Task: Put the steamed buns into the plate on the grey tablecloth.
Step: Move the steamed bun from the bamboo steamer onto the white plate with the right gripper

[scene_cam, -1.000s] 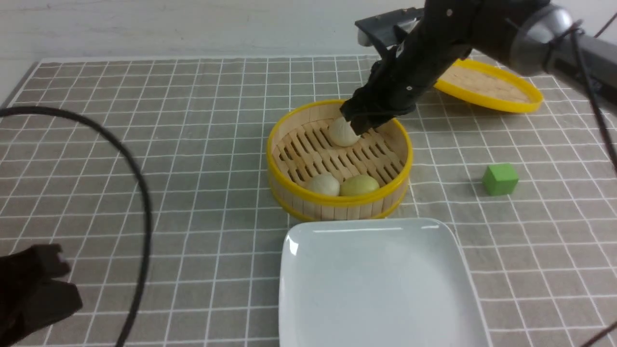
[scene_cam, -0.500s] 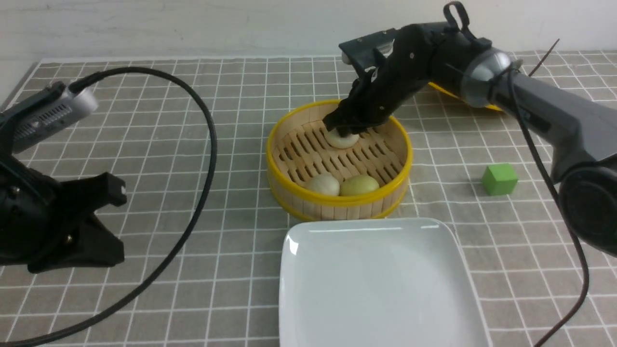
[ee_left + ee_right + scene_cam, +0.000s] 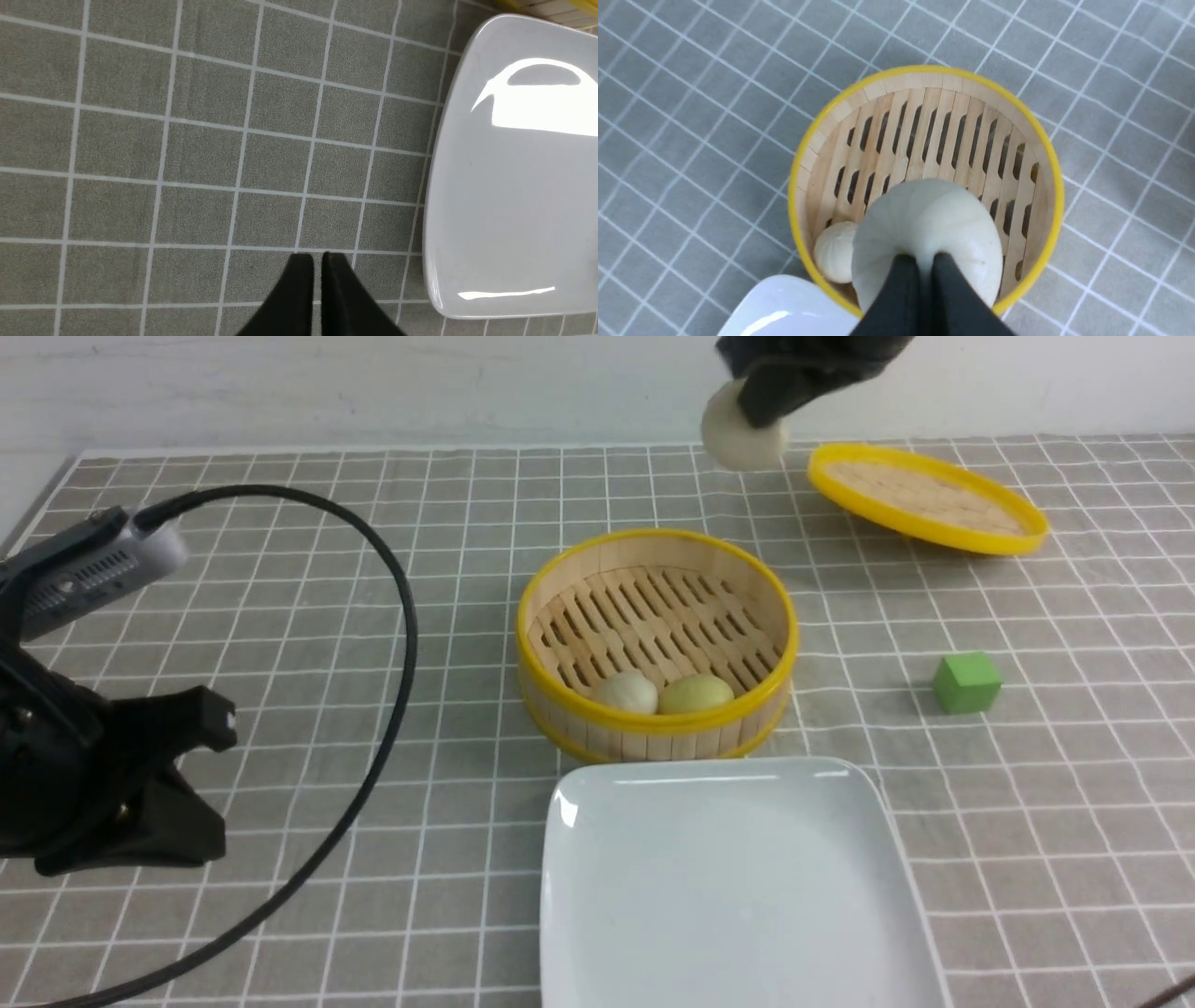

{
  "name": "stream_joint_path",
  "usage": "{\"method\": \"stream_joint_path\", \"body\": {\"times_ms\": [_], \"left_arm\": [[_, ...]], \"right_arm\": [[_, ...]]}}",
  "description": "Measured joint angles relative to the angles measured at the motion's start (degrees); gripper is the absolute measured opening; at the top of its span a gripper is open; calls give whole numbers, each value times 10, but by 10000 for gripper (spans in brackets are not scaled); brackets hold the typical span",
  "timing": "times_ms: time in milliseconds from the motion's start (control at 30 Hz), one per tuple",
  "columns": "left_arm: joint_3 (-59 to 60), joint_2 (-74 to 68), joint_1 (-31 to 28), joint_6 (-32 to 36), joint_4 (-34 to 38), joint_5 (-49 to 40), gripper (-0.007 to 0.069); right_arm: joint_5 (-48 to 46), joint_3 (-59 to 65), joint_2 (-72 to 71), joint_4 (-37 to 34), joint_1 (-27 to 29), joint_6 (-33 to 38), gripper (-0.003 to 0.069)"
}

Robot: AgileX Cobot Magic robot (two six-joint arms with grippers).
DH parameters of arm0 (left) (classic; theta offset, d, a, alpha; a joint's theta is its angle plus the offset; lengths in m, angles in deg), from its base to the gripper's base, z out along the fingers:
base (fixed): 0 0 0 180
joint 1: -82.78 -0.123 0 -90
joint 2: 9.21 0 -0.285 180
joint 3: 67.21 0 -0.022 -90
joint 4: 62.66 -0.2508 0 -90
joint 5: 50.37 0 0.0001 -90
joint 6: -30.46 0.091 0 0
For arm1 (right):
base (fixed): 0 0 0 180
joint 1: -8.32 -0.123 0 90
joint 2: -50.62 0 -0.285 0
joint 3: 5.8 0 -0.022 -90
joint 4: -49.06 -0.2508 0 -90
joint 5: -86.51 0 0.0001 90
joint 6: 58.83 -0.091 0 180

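Observation:
High above the back of the grey tablecloth, my right gripper is shut on an off-white steamed bun. In the right wrist view its black fingertips pinch that bun over the steamer. Two steamed buns lie at the steamer's near wall, one off-white and one pale yellow. The white square plate holds nothing. My left gripper hovers over bare cloth left of the plate, jaws together with nothing between them.
The round yellow-rimmed bamboo steamer stands just behind the plate. Its flat lid lies at the back right. A green cube sits right of the steamer. My left arm and its looping black cable fill the left side.
My right gripper closed on the far bun in the steamer and lifted it up and back, out of the basket. My left arm shifted a little at the left.

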Motion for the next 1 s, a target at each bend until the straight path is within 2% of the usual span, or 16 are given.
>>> {"method": "stream_joint_path", "body": {"times_ms": [100, 133, 233, 267, 400, 467, 500, 567, 633, 667, 700, 733, 800, 900, 1000], "left_arm": [[0, 0, 0, 0, 1, 0, 58], [0, 0, 0, 0, 0, 0, 63], [0, 0, 0, 0, 0, 1, 67], [0, 0, 0, 3, -1, 4, 71], [0, 0, 0, 9, -4, 4, 73], [0, 0, 0, 10, -6, 4, 77], [0, 0, 0, 10, -7, 4, 77], [0, 0, 0, 10, -12, 5, 84], [0, 0, 0, 11, -13, 5, 92], [0, 0, 0, 11, -13, 5, 92], [0, 0, 0, 11, -15, 5, 100], [0, 0, 0, 11, -16, 5, 104], [0, 0, 0, 11, -16, 5, 107], [0, 0, 0, 11, -16, 5, 109], [0, 0, 0, 11, -16, 7, 114]], "right_arm": [[0, 87, -55, 0, 0, -19, 15], [-1, 168, -93, 0, -1, -26, 15], [0, 291, -141, -8, -6, -29, 15], [15, 382, -169, -25, -9, -32, 15], [134, 533, -192, -83, -12, -37, 22], [261, 636, -183, -121, -12, 0, 46], [261, 642, -182, -124, -12, 0, 49], [342, 697, -162, -155, -12, 39, 101], [368, 712, -146, -173, -12, 63, 185], [369, 712, -146, -175, -12, 65, 185], [373, 712, -138, -181, -12, 82, 261], [370, 708, -138, -181, -12, 89, 318], [358, 698, -138, -179, -9, 93, 374], [297, 632, -147, -170, 14, 94, 511], [272, 557, -152, -159, 28, 96, 567]]}}
